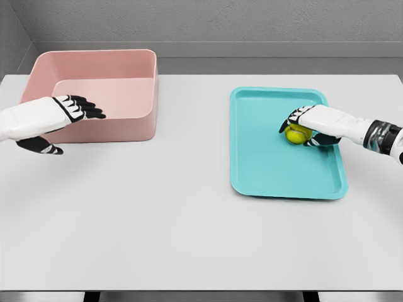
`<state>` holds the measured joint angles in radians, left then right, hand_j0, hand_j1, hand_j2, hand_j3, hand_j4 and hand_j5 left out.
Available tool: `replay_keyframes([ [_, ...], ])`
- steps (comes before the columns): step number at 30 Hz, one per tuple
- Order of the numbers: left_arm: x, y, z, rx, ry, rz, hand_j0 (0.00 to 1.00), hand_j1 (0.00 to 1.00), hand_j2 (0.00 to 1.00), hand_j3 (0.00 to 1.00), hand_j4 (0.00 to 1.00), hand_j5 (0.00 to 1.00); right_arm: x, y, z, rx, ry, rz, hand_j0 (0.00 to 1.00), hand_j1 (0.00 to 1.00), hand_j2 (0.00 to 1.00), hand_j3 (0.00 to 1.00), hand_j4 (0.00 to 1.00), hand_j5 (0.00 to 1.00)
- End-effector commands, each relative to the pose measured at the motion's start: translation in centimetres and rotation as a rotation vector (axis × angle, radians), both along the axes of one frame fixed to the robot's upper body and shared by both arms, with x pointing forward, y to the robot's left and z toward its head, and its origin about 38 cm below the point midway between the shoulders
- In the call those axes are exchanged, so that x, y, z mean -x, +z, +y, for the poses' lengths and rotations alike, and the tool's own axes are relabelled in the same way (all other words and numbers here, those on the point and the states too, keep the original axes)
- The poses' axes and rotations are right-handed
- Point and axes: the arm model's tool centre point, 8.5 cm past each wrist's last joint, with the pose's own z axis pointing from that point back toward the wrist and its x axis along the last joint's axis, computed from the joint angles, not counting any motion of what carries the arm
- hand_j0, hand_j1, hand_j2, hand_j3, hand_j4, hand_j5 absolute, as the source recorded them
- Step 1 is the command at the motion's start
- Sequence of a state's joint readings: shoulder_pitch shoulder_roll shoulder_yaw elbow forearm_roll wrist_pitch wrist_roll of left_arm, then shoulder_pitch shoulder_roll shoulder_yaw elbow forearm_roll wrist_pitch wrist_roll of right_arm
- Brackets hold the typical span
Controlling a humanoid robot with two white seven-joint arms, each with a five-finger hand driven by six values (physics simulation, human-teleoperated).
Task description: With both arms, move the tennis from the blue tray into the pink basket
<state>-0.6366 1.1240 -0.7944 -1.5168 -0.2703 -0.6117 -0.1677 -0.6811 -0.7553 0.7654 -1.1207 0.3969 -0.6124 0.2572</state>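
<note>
left hand waits by the basket, right hand closes on the ball

your left hand [63,116] hovers with fingers spread, holding nothing, just in front of the pink rectangular plastic basket [119,126]; over in the flat turquoise-blue tray [264,170], your right hand [308,123] is curled around the yellow-green fuzzy tennis ball [295,133]. firm up that wrap before lifting straight up. the ball is round, so no long axis or heading matters

Basket [126,129] left on table [189,220], tray [264,163] right, ball [296,133] in tray
</note>
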Motion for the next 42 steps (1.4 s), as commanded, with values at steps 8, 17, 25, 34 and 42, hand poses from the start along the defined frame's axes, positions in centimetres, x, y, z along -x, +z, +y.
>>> replay_keyframes([
  [8,-0.1,0.2,0.3,0.005,0.010,-0.003,1.00,1.00,1.00,1.00,1.00,1.00,-0.1,0.3,-0.1,-0.008,-0.004,-0.005,0.57,0.57,0.57,0.57,0.57,0.57],
  [17,0.0,0.2,0.2,0.007,0.006,-0.002,1.00,1.00,1.00,1.00,1.00,1.00,-0.1,1.7,0.4,-0.012,0.019,-0.039,0.55,0.55,0.55,0.55,0.55,0.55],
  [25,0.0,0.3,0.1,0.007,0.005,-0.004,1.00,1.00,1.00,1.00,1.00,1.00,0.6,3.3,1.2,-0.004,0.067,-0.075,0.53,0.53,0.53,0.53,0.53,0.53],
  [34,-0.1,0.3,0.1,0.008,0.006,-0.007,1.00,1.00,1.00,1.00,1.00,1.00,1.7,4.7,2.7,0.004,0.138,-0.114,0.52,0.52,0.52,0.52,0.52,0.52],
  [42,-0.1,0.4,0.1,0.009,0.006,-0.009,1.00,1.00,1.00,1.00,1.00,1.00,2.9,5.9,4.6,0.025,0.216,-0.155,0.52,0.52,0.52,0.52,0.52,0.52],
])
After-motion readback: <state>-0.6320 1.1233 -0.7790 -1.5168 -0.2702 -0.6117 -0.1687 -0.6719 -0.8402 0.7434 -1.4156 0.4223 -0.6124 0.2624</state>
